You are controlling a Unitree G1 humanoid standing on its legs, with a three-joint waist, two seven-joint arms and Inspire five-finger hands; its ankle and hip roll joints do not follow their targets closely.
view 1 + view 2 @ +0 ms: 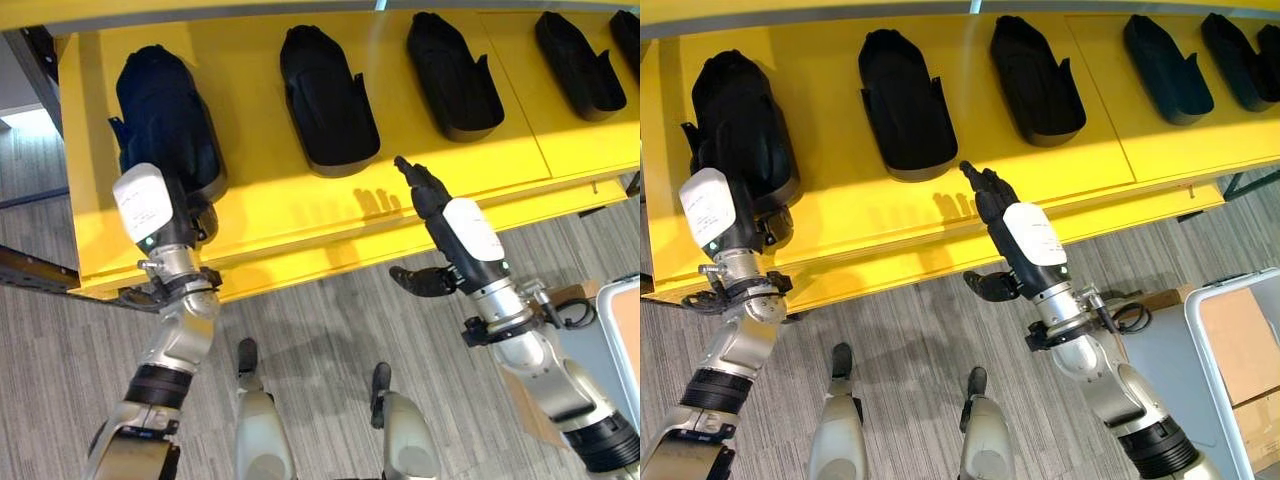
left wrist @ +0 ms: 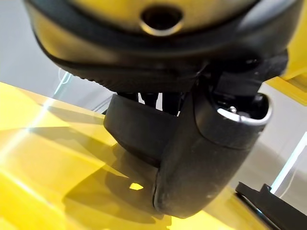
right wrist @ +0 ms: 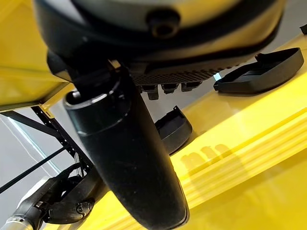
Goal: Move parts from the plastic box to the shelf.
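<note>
At the left end of the yellow shelf (image 1: 300,215), the left hand (image 1: 765,225) holds the near end of a black part (image 1: 740,120) just above the shelf. This looks like the placing step, so the next move calls for setting it down, letting go and drawing back without dragging the part. Its long axis runs front to back, like the other parts (image 1: 902,100) in the row. The right hand (image 1: 990,200) hovers by the shelf edge, fingers straight, empty.
</note>
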